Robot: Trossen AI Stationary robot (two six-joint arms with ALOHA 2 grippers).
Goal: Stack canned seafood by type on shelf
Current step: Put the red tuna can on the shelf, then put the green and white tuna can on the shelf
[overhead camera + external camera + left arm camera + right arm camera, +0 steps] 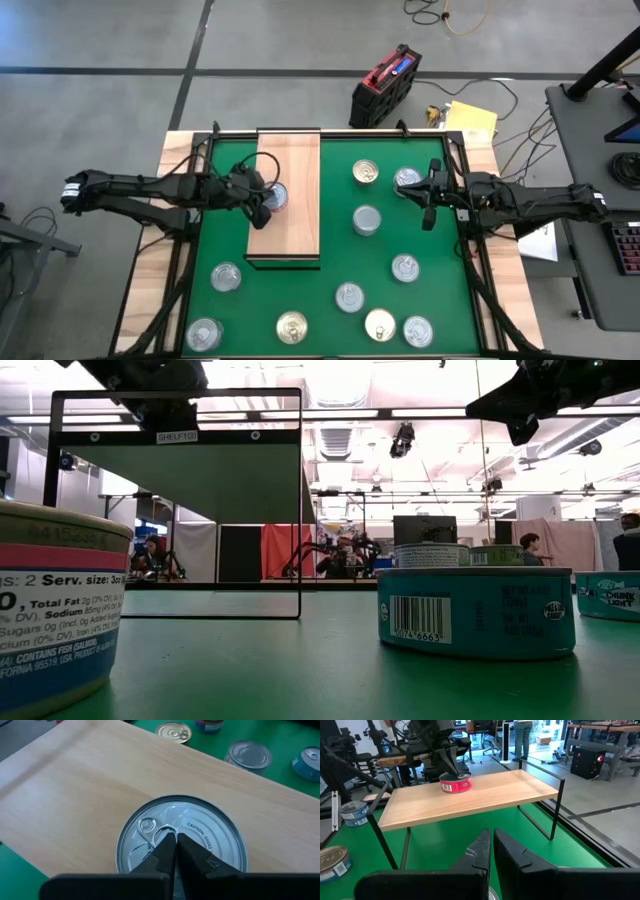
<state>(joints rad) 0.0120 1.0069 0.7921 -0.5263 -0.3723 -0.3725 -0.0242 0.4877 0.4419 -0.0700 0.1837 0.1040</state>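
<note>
The shelf point(295, 160) is a light wooden board on thin black legs point(470, 800), standing over the green mat's left half. One can with a silver pull-tab lid point(180, 835) and a red label point(455, 783) stands on its base on the shelf's left part point(275, 196). My left gripper point(172, 840) is shut, its tips right over this can's lid point(451, 770). My right gripper point(491, 837) is shut and hangs above the mat's far right point(402, 190), touching nothing. Several more cans stand on the mat. My left gripper comes slanting down from the table's left, its shut fingertips over the lid beside the pull tab point(150, 827). The can stands upright on the shelf. I cannot tell whether the tips touch the lid.
On the mat stand a gold-lidded can point(365, 171) and silver-lidded ones point(407, 178) point(367, 220) at the far right. Others stand along the near edge point(291, 326) point(380, 324) point(204, 333). The shelf's right and near parts are bare wood.
</note>
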